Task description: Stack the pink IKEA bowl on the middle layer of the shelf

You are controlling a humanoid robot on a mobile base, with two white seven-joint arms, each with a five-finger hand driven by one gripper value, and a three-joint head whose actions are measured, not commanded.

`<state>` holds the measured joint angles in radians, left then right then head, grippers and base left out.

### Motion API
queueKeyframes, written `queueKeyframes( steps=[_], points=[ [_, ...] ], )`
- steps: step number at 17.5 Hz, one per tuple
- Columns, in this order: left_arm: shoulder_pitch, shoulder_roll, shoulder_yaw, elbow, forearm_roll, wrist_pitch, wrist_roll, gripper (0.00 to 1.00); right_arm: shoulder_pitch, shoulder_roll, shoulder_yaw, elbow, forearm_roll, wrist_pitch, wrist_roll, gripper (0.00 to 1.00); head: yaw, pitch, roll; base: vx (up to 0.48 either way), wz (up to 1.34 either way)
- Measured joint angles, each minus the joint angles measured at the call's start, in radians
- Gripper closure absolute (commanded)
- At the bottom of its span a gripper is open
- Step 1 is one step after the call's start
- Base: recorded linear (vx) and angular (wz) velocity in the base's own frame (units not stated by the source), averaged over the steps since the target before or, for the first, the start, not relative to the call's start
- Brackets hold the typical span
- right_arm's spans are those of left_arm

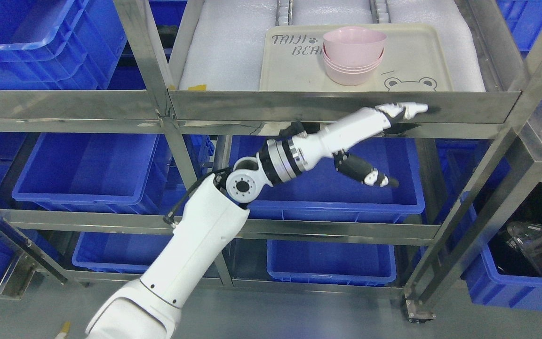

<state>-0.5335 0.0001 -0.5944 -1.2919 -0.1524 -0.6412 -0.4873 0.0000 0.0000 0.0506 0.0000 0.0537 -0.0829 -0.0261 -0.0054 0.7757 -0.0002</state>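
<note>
A stack of pink bowls [353, 54] stands upright on a beige tray [285, 70] printed with a bear, on the upper shelf layer in view. My left hand [395, 141] reaches out in front of the steel shelf rail [299, 106], below and slightly right of the bowls. Its fingers [405, 110] are stretched out straight along the rail, and the thumb [365, 172] hangs apart below. The hand holds nothing and does not touch the bowls.
White foam padding [224, 47] lines the shelf under the tray. Blue plastic bins [87, 169] fill the lower layers and the neighbouring racks. Steel uprights [148, 61] frame the shelf on both sides. A black object lies in the bin at the lower right [534, 245].
</note>
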Motion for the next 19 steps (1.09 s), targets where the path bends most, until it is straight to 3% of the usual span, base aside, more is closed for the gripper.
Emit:
queueKeyframes(
  steps=[6, 8, 12, 15, 19],
  points=[
    [0.277, 0.0, 0.051, -0.011, 0.011, -0.03, -0.02, 0.0, 0.0, 0.0, 0.0, 0.0, 0.0, 0.0, 0.0, 0.0, 0.0, 0.0, 0.0, 0.0, 0.0],
    [0.336, 0.0, 0.076, 0.011, 0.015, -0.009, 0.094, 0.0, 0.0, 0.0, 0.0, 0.0, 0.0, 0.0, 0.0, 0.0, 0.0, 0.0, 0.0, 0.0, -0.01],
    [0.419, 0.0, 0.111, 0.06, 0.063, 0.083, 0.469, 0.0, 0.0, 0.0, 0.0, 0.0, 0.0, 0.0, 0.0, 0.0, 0.0, 0.0, 0.0, 0.004, -0.02],
    [0.461, 0.0, 0.13, 0.07, 0.104, 0.131, 0.562, 0.0, 0.0, 0.0, 0.0, 0.0, 0.0, 0.0, 0.0, 0.0, 0.0, 0.0, 0.0, 0.0, 0.0],
    [0.503, 0.0, 0.153, 0.059, 0.134, 0.22, 0.593, 0.0, 0.0, 0.0, 0.0, 0.0, 0.0, 0.0, 0.0, 0.0, 0.0, 0.0, 0.0, 0.0, 0.0]
  ],
)
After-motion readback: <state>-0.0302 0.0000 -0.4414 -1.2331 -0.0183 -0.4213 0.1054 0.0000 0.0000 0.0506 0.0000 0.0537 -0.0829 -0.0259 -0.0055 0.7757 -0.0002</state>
